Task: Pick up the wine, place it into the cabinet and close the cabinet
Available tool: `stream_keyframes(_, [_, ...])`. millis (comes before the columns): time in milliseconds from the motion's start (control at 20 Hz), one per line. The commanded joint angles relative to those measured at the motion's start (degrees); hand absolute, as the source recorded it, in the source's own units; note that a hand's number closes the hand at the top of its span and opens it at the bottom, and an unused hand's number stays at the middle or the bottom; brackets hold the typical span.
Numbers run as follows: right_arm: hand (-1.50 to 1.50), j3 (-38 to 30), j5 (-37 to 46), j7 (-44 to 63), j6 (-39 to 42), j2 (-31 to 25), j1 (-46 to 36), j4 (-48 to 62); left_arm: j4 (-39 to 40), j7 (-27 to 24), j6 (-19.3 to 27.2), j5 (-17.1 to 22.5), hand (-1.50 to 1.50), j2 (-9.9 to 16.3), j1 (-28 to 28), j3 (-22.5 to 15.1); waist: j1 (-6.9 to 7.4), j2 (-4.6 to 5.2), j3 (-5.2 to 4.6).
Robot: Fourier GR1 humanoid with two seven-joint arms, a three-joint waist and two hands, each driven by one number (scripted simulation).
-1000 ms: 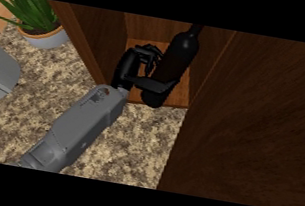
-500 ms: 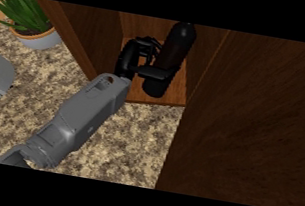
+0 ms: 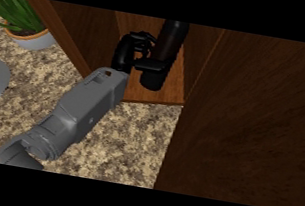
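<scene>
The wine (image 3: pixel 165 51) is a dark bottle, and it is inside the cabinet (image 3: pixel 255 132) now, over the cabinet's brown shelf floor (image 3: pixel 158 96). Its long way runs from near to far, with one end close to the shelf's front edge and the other end going up past the top of the view. I cannot tell if the bottle stands on the shelf or hangs just above it. Only one hand (image 3: pixel 135 54) shows. It is on the left side of the view, but I cannot tell for sure if it is the left or the right hand. The hand is just to the left of the bottle, touching it, and its fingers look curled round the bottle's lower part, so the hand is holding the wine. To let go, the fingers would need to open and the hand pull back toward the near left. The grey forearm (image 3: pixel 79 113) comes in from the lower left and slants up to the right over the speckled counter (image 3: pixel 127 141). The big dark door (image 3: pixel 276 95) on the right is open. A plant (image 3: pixel 13 13) sits far left.
</scene>
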Motion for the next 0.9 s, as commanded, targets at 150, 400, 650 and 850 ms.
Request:
stream_keyframes(150, [-1.50, 0.4, -4.0, -0.1, 2.6, -0.9, 2.2, -6.5, 4.4, -2.5, 1.5, -1.2, 1.50, 2.0, -3.0, 0.8, -0.75, 0.47, 0.04])
stream_keyframes(400, [-1.50, -0.8, -4.7, 0.9, 2.8, -1.0, 2.4, -7.5, 6.7, -2.6, 3.3, -3.1, -1.50, 4.5, -5.1, -0.3, -0.84, 0.60, -0.01])
stream_keyframes(650, [-1.50, 2.0, -3.0, -0.9, 3.0, 0.0, 3.0, -6.6, 8.5, -3.3, 7.0, -3.5, -1.50, 5.0, -6.2, 0.0, -1.79, 0.81, -0.08])
stream_keyframes(850, [-1.50, 1.1, -3.5, -1.2, 3.1, 0.6, 2.8, -5.4, 9.0, -5.2, 9.5, -3.4, -1.50, 3.3, -5.7, 0.4, -1.44, 0.95, -0.09])
